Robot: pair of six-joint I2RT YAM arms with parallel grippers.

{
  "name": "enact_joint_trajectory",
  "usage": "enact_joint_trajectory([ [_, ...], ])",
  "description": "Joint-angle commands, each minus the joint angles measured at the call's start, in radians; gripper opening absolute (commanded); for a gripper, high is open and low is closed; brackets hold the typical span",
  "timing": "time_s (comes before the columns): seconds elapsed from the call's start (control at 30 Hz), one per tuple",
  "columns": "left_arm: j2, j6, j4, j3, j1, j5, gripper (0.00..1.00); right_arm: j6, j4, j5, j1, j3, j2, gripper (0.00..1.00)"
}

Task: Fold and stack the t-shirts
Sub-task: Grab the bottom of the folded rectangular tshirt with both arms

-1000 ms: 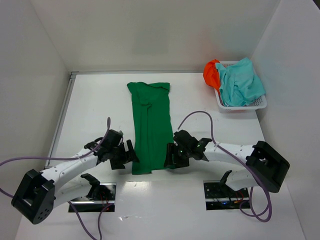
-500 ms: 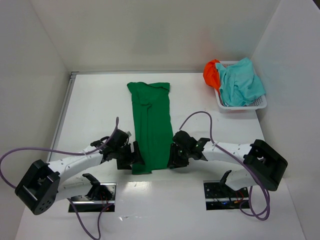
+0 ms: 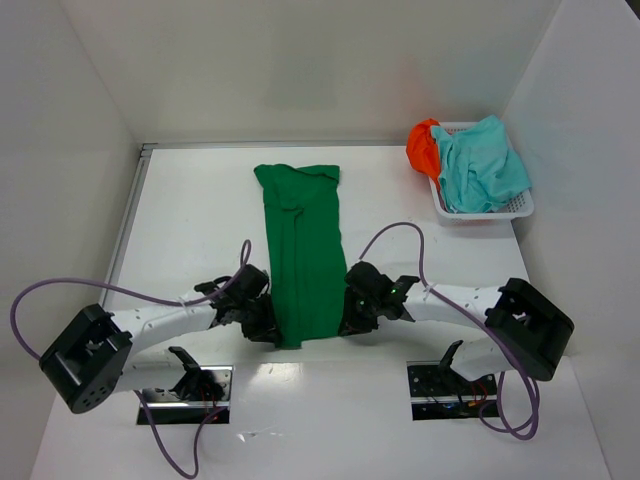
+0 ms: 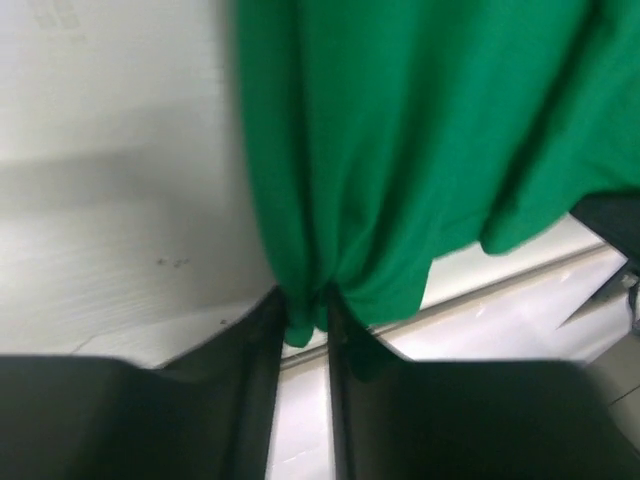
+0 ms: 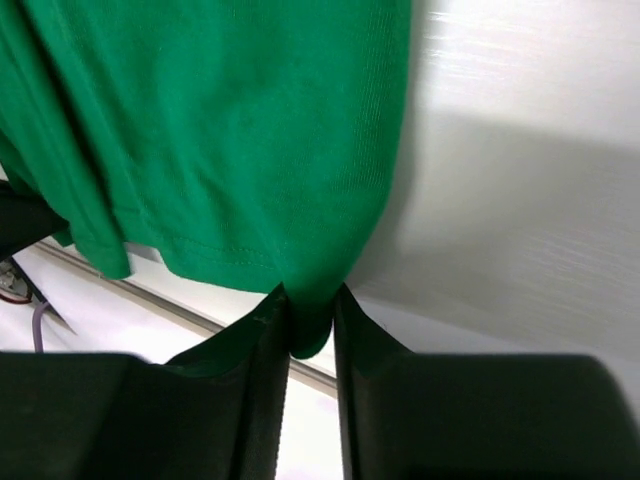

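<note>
A dark green t-shirt (image 3: 302, 250) lies folded into a long strip down the middle of the table, collar end far, hem near. My left gripper (image 3: 268, 325) is shut on the hem's near left corner, green cloth (image 4: 330, 180) pinched between its fingers (image 4: 262, 345). At the near right corner my right gripper (image 3: 352, 318) is shut on the hem (image 5: 250, 150), cloth bunched between its fingers (image 5: 350, 330). A light teal t-shirt (image 3: 482, 165) and a bright orange t-shirt (image 3: 422, 148) lie heaped in the basket.
A white mesh basket (image 3: 512, 208) stands at the far right against the wall. White walls close in the table on the left, back and right. Purple cables (image 3: 395, 232) loop off both arms above the table.
Both grippers slid inward onto the near hem corners of the green t-shirt and closed on the cloth. The hem's near edge has bunched a little narrower.
</note>
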Motion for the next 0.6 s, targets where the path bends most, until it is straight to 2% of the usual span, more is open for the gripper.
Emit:
enact_joint_trajectory([
  [0.0, -0.023, -0.023, -0.040, -0.016, -0.004, -0.035, 0.23, 0.003, -0.030, 0.050, 0.009, 0.026, 0.008, 0.26],
  [0.03, -0.023, -0.023, -0.040, -0.016, -0.004, -0.035, 0.11, 0.003, -0.030, 0.050, 0.009, 0.026, 0.008, 0.24],
  [0.1, -0.023, -0.023, -0.066, 0.006, -0.004, -0.035, 0.01, 0.003, -0.048, 0.060, 0.009, 0.046, 0.008, 0.18],
  [0.2, -0.044, 0.000, -0.109, 0.063, -0.004, -0.057, 0.00, -0.006, -0.073, 0.060, 0.009, 0.074, -0.010, 0.11],
  [0.37, -0.064, 0.042, -0.196, 0.210, -0.004, -0.120, 0.00, -0.050, -0.125, 0.096, -0.017, 0.153, -0.034, 0.08],
  [0.57, -0.031, 0.141, -0.201, 0.327, 0.084, -0.132, 0.00, -0.139, -0.162, 0.107, -0.099, 0.279, -0.032, 0.05],
])
